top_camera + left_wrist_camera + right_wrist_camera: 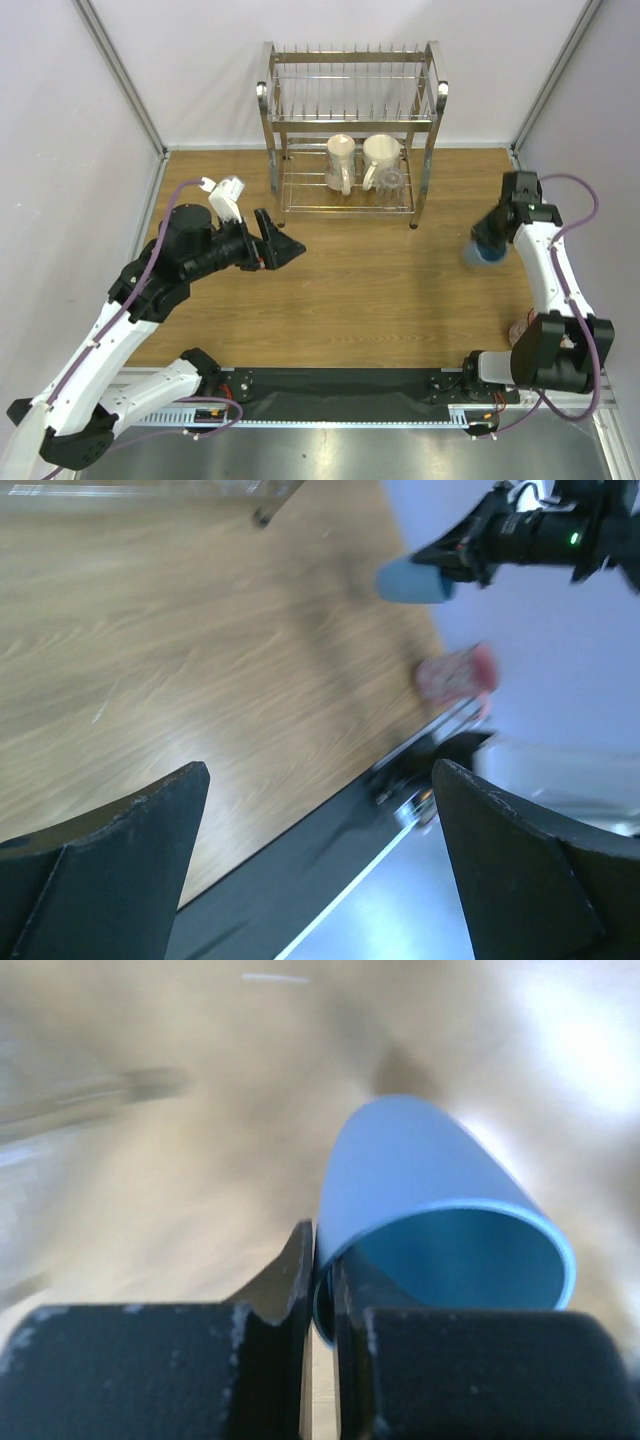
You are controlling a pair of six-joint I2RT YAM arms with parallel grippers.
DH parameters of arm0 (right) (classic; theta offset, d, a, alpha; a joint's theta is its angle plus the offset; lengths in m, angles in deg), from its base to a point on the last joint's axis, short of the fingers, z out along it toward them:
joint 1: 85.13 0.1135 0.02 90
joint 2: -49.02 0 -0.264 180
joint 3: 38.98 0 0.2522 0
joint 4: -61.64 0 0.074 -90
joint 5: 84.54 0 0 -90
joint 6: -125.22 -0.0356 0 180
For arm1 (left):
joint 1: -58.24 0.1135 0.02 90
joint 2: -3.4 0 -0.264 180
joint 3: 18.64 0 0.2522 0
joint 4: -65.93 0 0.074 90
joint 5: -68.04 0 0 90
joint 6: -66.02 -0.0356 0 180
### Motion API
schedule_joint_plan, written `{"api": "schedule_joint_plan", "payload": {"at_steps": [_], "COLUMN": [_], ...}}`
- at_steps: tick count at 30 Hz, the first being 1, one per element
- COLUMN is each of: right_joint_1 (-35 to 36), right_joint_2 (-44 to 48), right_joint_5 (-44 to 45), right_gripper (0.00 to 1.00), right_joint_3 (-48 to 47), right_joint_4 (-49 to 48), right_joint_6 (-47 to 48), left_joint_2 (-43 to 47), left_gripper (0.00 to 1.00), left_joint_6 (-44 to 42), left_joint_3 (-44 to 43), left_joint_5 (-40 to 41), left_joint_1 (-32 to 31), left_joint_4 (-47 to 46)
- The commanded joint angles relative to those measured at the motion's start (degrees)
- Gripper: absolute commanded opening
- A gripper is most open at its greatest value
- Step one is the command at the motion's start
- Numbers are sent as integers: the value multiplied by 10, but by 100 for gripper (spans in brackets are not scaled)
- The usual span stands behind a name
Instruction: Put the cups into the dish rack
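My right gripper (325, 1270) is shut on the rim of the light blue cup (420, 1170), one finger inside and one outside. The cup hangs tilted above the right side of the table (485, 248) and shows blurred. It also appears in the left wrist view (415, 580). A pink mug (520, 328) lies near the right arm's base, also seen in the left wrist view (455, 672). The dish rack (350, 60) stands at the back. Its lower tier holds two cream mugs (341, 155) (380, 152) and a clear glass tumbler (392, 180). My left gripper (290, 245) hovers open and empty left of centre.
White walls with metal posts close in the table on both sides and at the back. A black strip (330, 385) runs along the near edge between the arm bases. The left arm's cable (175, 205) loops above its wrist.
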Motion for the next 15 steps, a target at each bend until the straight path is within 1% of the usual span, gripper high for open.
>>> {"api": "schedule_joint_plan", "payload": {"at_steps": [1,2,3,4,5,6,7,8,9,10,11,12,14,15], "right_joint_1": [43,50,53,60,67,75,106,119,137,152,183,198,242,255], "right_joint_2": [41,57,67,82,108,121,128,131,128,123,119,115,108,96], "right_joint_5": [-142,-196,-231,-266,-324,-341,-359,-371,-396,-410,-419,-428,-435,-441], "right_gripper": [0,0,0,0,0,0,0,0,0,0,0,0,0,0], "right_joint_3": [-90,-93,-89,-60,-39,-19,10,18,20,20,12,8,11,11], "right_joint_4": [-51,-65,-85,-152,-198,-243,-318,-345,-388,-413,-431,-465,-523,-578], "right_joint_6": [-91,-108,-163,-198,-235,-279,-344,-373,-392,-418,-428,-437,-488,-508], "left_joint_2": [4,3,7,11,14,16,20,20,19,15,12,9,2,1], "left_gripper": [100,100,100,100,100,99,99,98,97,96,96,96,98,99], "left_joint_6": [87,94,105,110,117,137,145,153,162,161,158,140,121,109], "left_joint_3": [11,11,14,19,26,34,46,50,57,60,61,60,59,57], "left_joint_5": [13,19,29,38,55,63,70,76,74,72,70,72,77,83], "left_joint_1": [4,3,3,3,4,4,4,3,3,2,-2,-4,-10,-11], "left_joint_4": [-134,-147,-175,-192,-211,-252,-271,-290,-333,-351,-366,-387,-403,-410]}}
